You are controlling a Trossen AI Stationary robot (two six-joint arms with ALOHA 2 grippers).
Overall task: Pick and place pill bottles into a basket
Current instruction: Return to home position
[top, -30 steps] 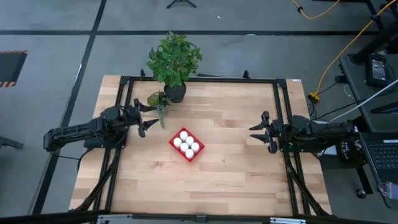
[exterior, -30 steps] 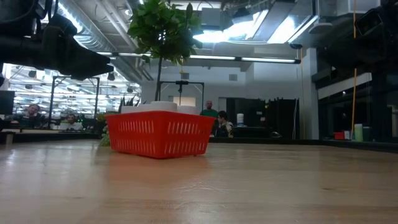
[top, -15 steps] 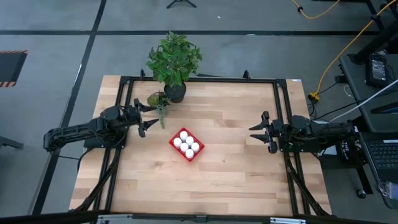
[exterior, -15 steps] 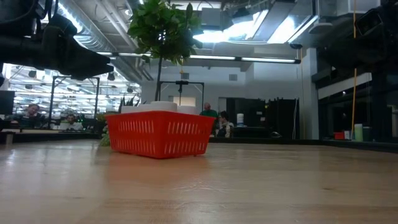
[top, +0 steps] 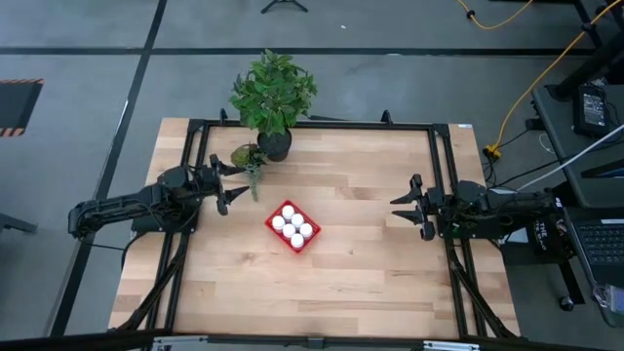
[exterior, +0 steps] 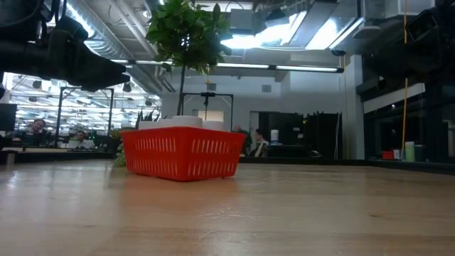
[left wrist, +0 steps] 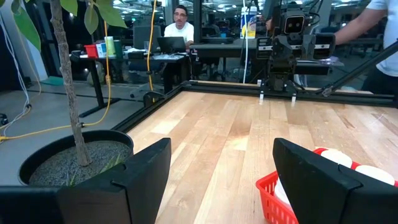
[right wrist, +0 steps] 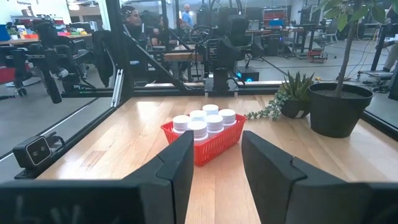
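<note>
Six white cylindrical bottles (top: 292,226) fill red lattice basket (exterior: 181,153) on wooden bench (top: 370,263); left pincer (top: 230,186), right pincer (top: 400,210) spread apart, empty.

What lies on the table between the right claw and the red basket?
Nothing: only bare wooden table separates the right claw from the basket of pill bottles. The high view shows it, and the right wrist view confirms it.

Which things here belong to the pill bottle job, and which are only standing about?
Job: six pill bottles, inside the red basket; left pincer and right pincer, both open and empty.
Standing about: tall potted plant; small plant beside it.
</note>
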